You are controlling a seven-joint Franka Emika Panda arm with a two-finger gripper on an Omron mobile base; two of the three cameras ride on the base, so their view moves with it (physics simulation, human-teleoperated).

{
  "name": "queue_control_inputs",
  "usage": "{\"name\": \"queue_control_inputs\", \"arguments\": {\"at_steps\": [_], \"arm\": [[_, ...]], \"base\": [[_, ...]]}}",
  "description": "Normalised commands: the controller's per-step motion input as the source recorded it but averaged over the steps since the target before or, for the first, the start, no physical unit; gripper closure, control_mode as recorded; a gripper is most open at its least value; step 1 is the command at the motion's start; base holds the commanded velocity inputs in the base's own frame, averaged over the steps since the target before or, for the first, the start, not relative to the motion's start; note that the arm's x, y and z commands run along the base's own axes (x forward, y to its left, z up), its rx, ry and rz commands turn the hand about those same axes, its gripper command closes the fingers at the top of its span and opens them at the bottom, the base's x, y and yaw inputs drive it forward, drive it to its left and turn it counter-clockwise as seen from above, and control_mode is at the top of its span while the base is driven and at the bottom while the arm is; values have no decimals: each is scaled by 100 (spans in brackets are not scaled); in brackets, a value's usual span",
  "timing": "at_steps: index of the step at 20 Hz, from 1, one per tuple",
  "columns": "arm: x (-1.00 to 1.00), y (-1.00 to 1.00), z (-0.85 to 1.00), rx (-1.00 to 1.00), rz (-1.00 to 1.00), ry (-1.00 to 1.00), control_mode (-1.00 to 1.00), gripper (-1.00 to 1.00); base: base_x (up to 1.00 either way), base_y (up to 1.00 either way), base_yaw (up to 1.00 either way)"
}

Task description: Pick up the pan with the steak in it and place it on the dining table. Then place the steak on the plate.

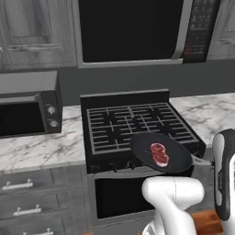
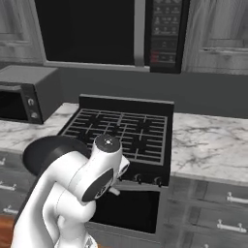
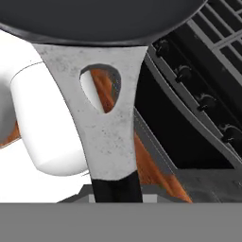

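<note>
Left base view:
- pan (image 1: pixel 160 152): black, round, held up in the air at the stove's front right corner, over the front edge, not resting on the grates. Handle runs right toward my arm.
- steak (image 1: pixel 159 153): red w/ pale fat rim, lying flat inside the pan, roughly centre.
- stove (image 1: pixel 133 121): black, grey grates, oven door below.
- counter (image 1: pixel 41 147): marble, both sides of stove; grey drawers under.
- toaster oven (image 1: pixel 28 106): dark, on counter at left.
- microwave (image 1: pixel 147 30): mounted above stove.

Right base view:
- pan (image 2: pixel 51 150): dark rim showing at left behind my arm, near the stove's front left corner; rest hidden by arm. Steak can't be made out.
- stove (image 2: pixel 123 131), counter (image 2: pixel 208 145), microwave (image 2: pixel 111 31), toaster oven (image 2: pixel 24 94) as above.

Hand view:
- pan (image 3: pixel 101 19): inside across top; grey speckled handle w/ teardrop hole comes down to the black grip at bottom centre.
- gripper (image 3: pixel 116 191): my jaws narrow, clamped on the black grip end of the pan handle; fingertips mostly hidden by it.
- stove knobs (image 3: pixel 198 101): row at right, front panel below the pan.
</note>
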Motion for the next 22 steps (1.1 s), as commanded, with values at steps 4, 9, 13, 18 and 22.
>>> {"name": "queue_control_inputs", "arguments": {"at_steps": [4,9,13,18,22], "arm": [[0,0,0,0,0,0,100,100],[0,0,0,0,0,0,100,100],[0,0,0,0,0,0,100,100],[0,0,0,0,0,0,100,100],[0,0,0,0,0,0,100,100]], "base": [[-40,0,28],[-22,-5,44],[-19,-4,46],[-18,-3,46],[-17,-2,47]]}}
